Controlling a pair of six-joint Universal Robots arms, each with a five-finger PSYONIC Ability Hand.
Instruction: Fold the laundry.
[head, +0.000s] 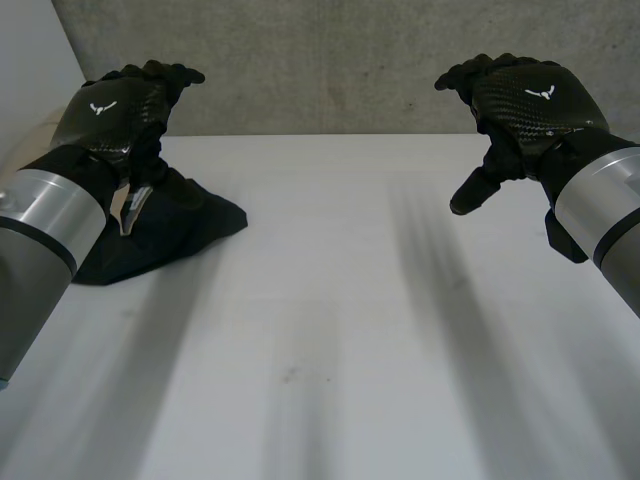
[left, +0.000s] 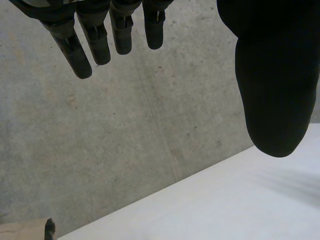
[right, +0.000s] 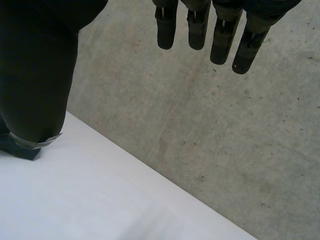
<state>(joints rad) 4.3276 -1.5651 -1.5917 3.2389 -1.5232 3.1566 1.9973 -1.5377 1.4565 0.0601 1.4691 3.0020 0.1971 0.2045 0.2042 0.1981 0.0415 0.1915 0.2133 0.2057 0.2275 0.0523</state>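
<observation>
Laundry (head: 165, 225), a crumpled dark cloth, lies in a heap on the white table (head: 340, 330) at its far left side in the head view, partly hidden behind the left arm. The left hand (head: 120, 110) hangs above the heap, and the right hand (head: 525, 100) hangs well apart over bare table. In the left wrist view that hand's fingers (left: 75, 55) are straight, spread from the thumb (left: 275, 90), and hold nothing, with the concrete wall (left: 125, 140) beyond. In the right wrist view its fingers (right: 197, 30) are likewise straight and empty.
</observation>
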